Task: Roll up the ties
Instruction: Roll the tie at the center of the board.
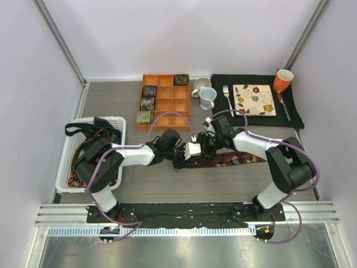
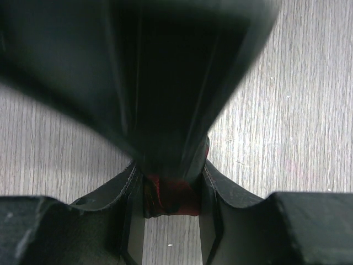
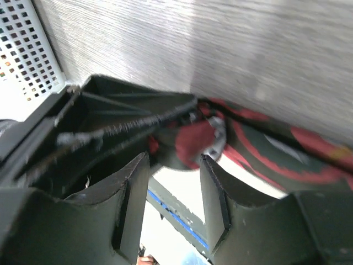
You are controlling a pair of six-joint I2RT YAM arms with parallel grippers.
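Lying flat, maroon patterned tie (image 1: 237,159) (end bunched)

A grey wood-grain surface (image 1: 167,187) is seen from above. Placed on it are a white basket (image 1: 62,167) at left, an orange divided tray (image 1: 173,105), a grey mug (image 1: 202,85) and a white mug (image 1: 208,97) at the back, a black placemat (image 1: 245,118) at right, and a red patterned necktie (image 1: 237,159) stretched flat at centre.

Left tool (image 1: 183,158), right tool (image 1: 202,149) meet at tie (image 1: 237,159)
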